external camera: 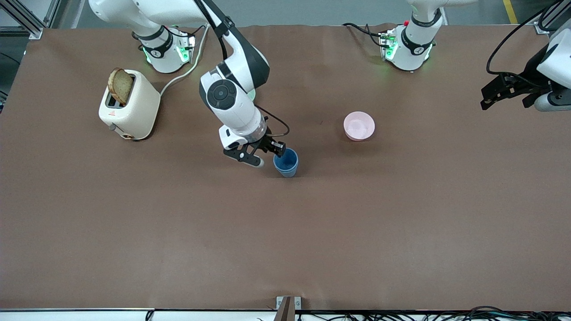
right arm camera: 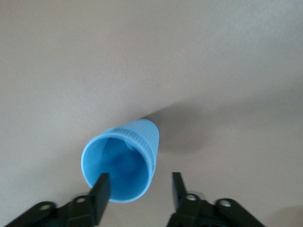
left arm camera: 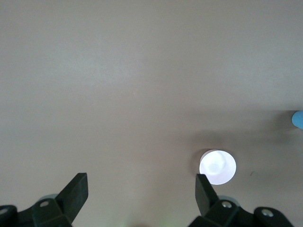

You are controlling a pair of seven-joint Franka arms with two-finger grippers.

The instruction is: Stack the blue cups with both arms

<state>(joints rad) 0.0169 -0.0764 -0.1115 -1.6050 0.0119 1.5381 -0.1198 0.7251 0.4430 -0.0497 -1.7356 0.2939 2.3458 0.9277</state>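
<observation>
One blue cup (external camera: 286, 162) stands upright near the middle of the table. I cannot tell whether a second blue cup is nested in it. My right gripper (external camera: 269, 156) is open at the cup's rim, on the side toward the right arm's end. In the right wrist view the cup (right arm camera: 124, 158) is just ahead of the gripper (right arm camera: 138, 182). One finger (right arm camera: 101, 189) overlaps its mouth and the other finger (right arm camera: 177, 188) is outside the wall. My left gripper (external camera: 490, 97) waits open and empty above the left arm's end of the table (left arm camera: 141, 185).
A pink bowl (external camera: 358, 125) sits between the cup and the left arm's base; it also shows in the left wrist view (left arm camera: 217, 167). A cream toaster (external camera: 129, 106) holding toast (external camera: 120, 85) stands near the right arm's base. A pale green sliver (external camera: 253, 94) shows under the right arm.
</observation>
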